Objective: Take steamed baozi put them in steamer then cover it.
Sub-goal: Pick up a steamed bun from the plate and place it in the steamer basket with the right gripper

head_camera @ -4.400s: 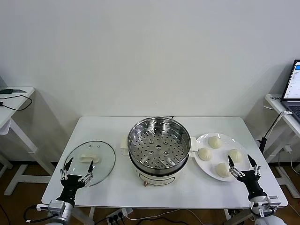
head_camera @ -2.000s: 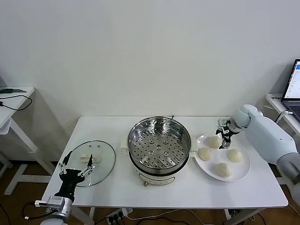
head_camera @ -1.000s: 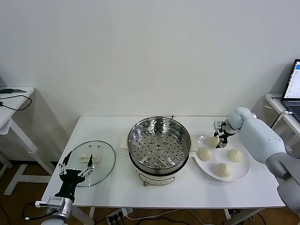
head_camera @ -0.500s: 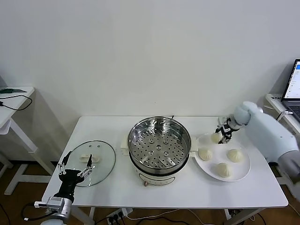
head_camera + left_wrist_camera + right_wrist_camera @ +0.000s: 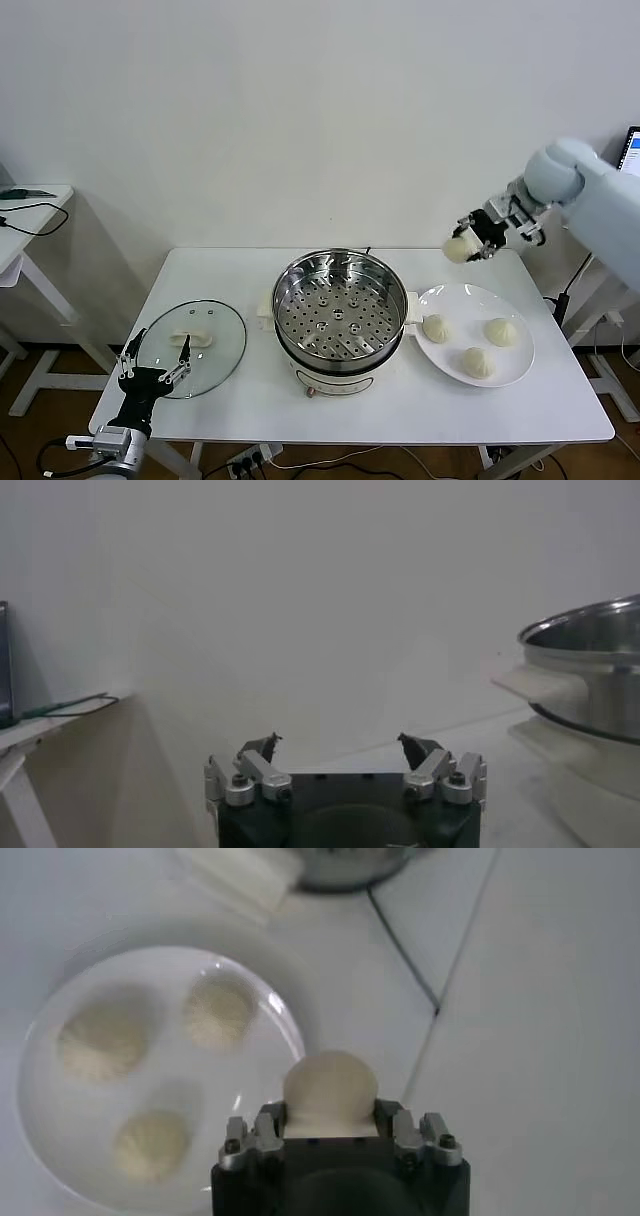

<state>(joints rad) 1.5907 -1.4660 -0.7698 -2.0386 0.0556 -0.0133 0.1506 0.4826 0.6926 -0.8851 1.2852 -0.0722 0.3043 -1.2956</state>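
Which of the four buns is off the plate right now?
The bun gripped in the right tool, held in the air beyond the white plate. The other three buns lie on that plate.

Steamer [image 5: 340, 312] stands at the bench [image 5: 250, 410] centre, its mouth uncovered and its perforated tray bare; entry from above is unobstructed. Its raised steel wall blocks any low sideways pass across the centre. Right end effector [image 5: 472, 240], closed on a bun [image 5: 459, 250], hangs in the air above the bench's far right part, beyond the plate [image 5: 510, 372], clear of the steamer rim. Plate holds three buns with a vacant patch at its far side. Glass lid [image 5: 205, 345] lies flat left of the steamer. Left end effector [image 5: 150, 368], fingers spread, sits at the near left edge beside the lid. Bare strip runs along the near edge.
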